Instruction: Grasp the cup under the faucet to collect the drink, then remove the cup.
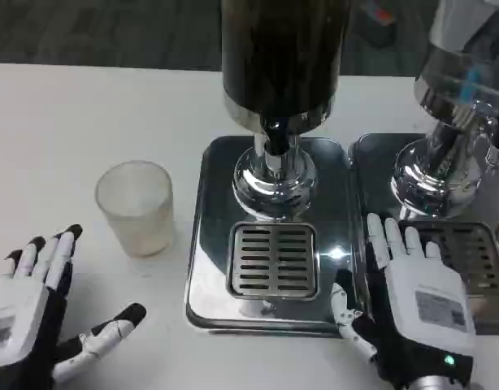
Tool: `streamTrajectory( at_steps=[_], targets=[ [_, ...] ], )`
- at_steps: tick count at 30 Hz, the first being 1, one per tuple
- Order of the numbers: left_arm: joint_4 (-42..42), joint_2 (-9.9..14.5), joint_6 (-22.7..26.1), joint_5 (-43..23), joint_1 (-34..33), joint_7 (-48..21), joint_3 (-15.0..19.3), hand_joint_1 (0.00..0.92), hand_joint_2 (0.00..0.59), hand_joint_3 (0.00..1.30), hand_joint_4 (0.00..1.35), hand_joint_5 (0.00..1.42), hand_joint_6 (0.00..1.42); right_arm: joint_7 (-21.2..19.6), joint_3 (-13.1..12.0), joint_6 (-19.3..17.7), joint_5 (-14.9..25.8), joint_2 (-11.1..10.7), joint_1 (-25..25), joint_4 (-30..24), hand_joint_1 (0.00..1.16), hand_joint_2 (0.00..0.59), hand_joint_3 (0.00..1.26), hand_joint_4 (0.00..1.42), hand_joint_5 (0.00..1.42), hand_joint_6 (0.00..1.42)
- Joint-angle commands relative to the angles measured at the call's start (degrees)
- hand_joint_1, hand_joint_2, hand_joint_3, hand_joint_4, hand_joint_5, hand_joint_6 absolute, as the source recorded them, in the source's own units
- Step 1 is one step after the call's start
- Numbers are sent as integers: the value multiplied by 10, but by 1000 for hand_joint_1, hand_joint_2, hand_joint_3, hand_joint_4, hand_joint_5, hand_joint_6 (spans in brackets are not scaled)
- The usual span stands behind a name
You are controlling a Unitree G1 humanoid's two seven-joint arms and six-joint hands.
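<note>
A clear frosted plastic cup (136, 206) stands upright on the white table, left of the drink dispenser. The dispenser's dark tank (282, 53) rises over a chrome faucet column (274, 166), with a slotted drip grate (274, 260) set in a shiny metal base (209, 268). No cup stands on the grate. My left hand (34, 313) lies open on the table below and left of the cup, thumb pointing right, a short gap from it. My right hand (408, 296) lies flat and open, fingers spread, over the seam between the two metal bases.
A second dispenser (457, 89) with its own chrome column and drip grate (477, 256) stands at the right, close to my right hand. Bare white table (71, 122) stretches left and behind the cup. The table's far edge meets a dark floor.
</note>
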Motion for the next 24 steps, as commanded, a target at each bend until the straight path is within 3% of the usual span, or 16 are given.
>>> streamTrajectory(
  at_steps=[1,18,24],
  targets=[
    [7,2,-6,-2,-4,4,-3,0,137,0,0,0,0,-6,1,6,0,7,0,1,223,519,0,0,0,0],
    [2,0,-4,-16,2,2,5,0,136,0,0,0,0,-6,3,10,3,14,-1,5,223,519,0,0,0,0],
    [6,1,-21,-64,-8,-15,27,0,79,0,0,0,0,-5,1,14,5,17,0,5,223,519,0,0,0,0]
  ],
)
